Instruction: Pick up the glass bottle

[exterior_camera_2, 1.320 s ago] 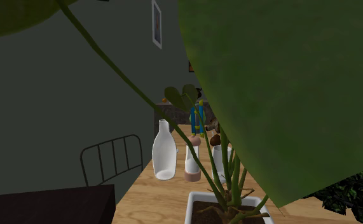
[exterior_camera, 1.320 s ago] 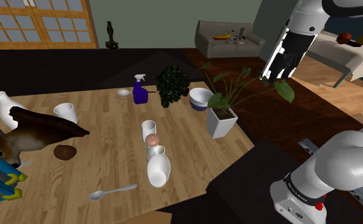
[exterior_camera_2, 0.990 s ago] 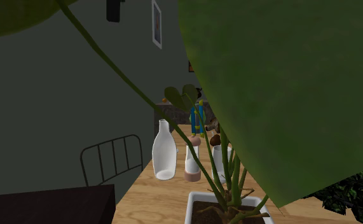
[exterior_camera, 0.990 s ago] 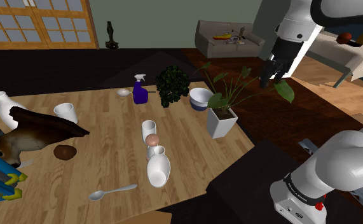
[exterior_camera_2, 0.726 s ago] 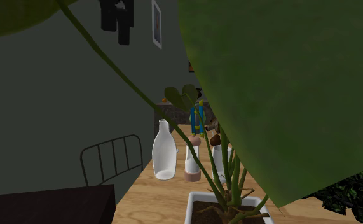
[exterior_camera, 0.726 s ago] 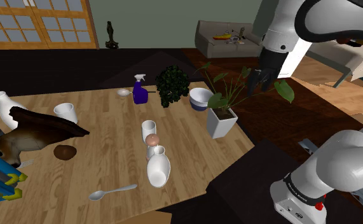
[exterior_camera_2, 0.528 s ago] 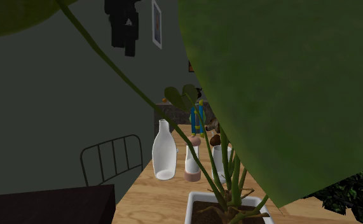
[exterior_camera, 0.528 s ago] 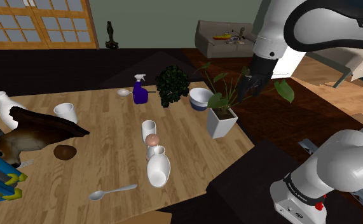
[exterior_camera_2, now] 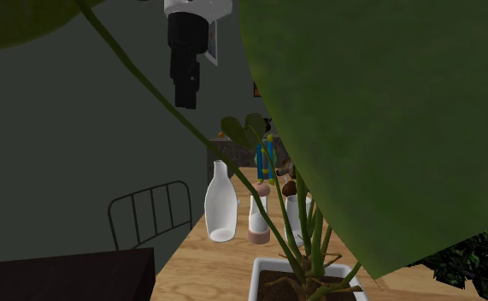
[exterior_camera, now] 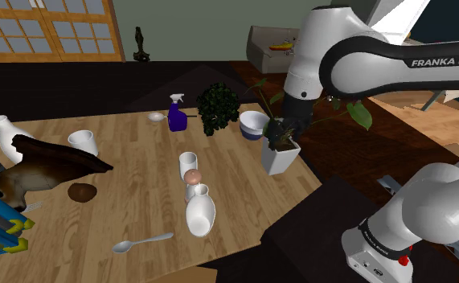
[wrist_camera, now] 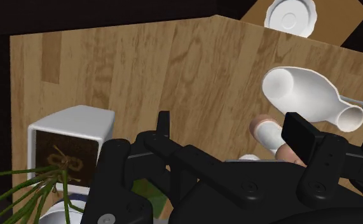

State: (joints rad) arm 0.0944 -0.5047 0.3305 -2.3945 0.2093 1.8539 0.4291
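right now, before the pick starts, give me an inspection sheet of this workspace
surface: wooden table, crowded
job's things: white bottle, upright near the table's front edge, nothing touching it
clutter: potted plant in a white box pot, purple spray bottle, white bowl, white cup, pink-topped jar just behind the white bottle, spoon, deer figure, second white bottle
grippers: claw open and empty, hanging above the table by the potted plant, well apart from the white bottle
cables: nothing seen
surroundings: sofa, wood-framed panes, dark floor
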